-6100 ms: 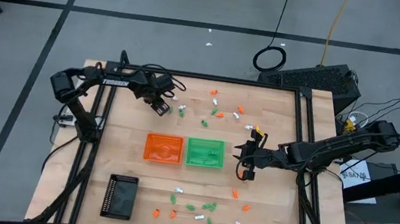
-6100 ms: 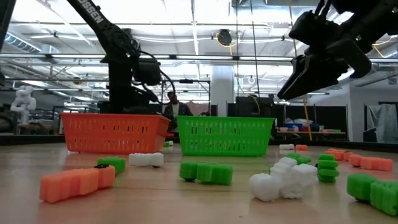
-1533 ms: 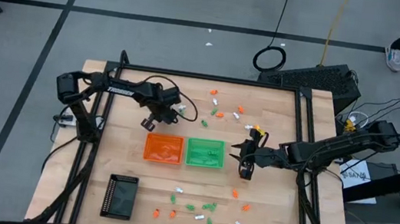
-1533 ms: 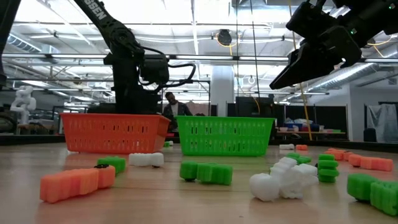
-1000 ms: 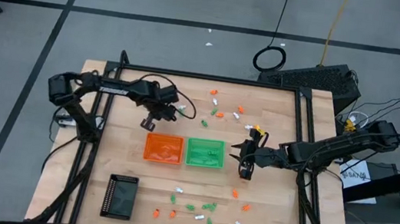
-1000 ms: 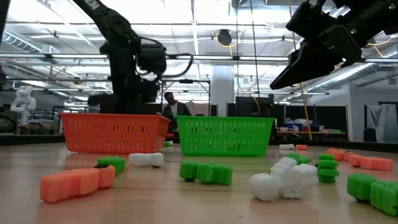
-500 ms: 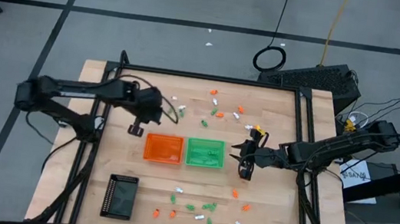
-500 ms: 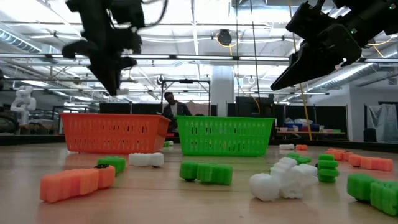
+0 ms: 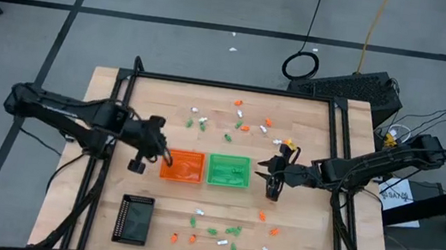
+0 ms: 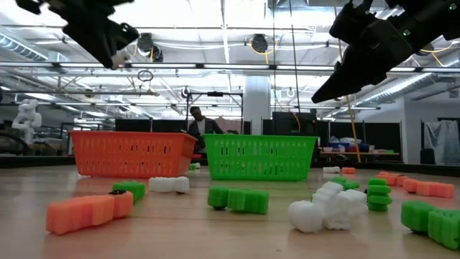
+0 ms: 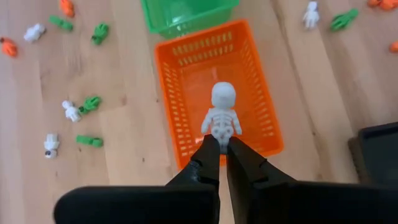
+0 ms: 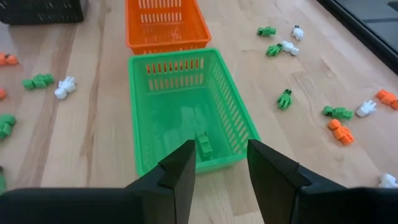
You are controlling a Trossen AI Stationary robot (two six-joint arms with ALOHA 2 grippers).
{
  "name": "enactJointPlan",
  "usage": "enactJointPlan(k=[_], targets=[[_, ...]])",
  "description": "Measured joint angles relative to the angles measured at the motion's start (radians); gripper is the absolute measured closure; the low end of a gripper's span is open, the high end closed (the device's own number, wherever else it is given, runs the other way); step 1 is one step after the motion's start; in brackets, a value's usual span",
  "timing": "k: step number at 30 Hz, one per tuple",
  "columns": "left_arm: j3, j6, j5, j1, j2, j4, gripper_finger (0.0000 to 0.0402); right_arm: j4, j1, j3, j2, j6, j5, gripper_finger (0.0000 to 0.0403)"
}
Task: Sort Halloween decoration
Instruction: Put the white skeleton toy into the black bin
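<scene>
My left gripper (image 9: pixel 136 165) hangs above the table just left of the orange tray (image 9: pixel 182 166), shut on a small white skeleton figure (image 11: pixel 222 102). It shows high at the upper left in the low view (image 10: pixel 113 52). My right gripper (image 9: pixel 271 186) hovers open just right of the green tray (image 9: pixel 228 171), holding nothing. One green trinket (image 12: pixel 203 144) lies inside the green tray. Tiny orange, green and white Halloween decorations lie loose on the wood in a far group (image 9: pixel 240 124) and a near group (image 9: pixel 222 233). My left gripper pinches the skeleton's lower end, at the hips and legs (image 11: pixel 222 130), between its two fingertips (image 11: pixel 210 152). Body and head stick out past the fingertips. The fingers slant steeply down from the table's left side. The figure is lifted clear of table and trays.
A black rectangular tray (image 9: pixel 134 219) lies near the front left corner. The two trays stand side by side mid-table. Bare wood lies to the left of the orange tray and between the trays and the near trinkets. Black rails (image 9: pixel 341 158) run along the table's sides.
My left gripper, now shut on the white skeleton, has swung from beyond the orange tray's far edge toward the table's near and left edges, rising well above the tray rims. It now hangs beside the orange tray's left side. My right gripper has stayed in place.
</scene>
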Motion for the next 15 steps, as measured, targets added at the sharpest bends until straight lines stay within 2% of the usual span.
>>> enactJointPlan(k=[7,15], targets=[[0.0,-0.102,-0.105,-0.136,-0.012,0.002,0.0394,0.022,0.0,0.0,0.0,-0.001,0.0,0.0271],[0.0,-0.273,-0.145,-0.279,-0.007,0.006,0.0394,0.023,0.0,0.0,0.0,-0.004,-0.001,0.0271]])
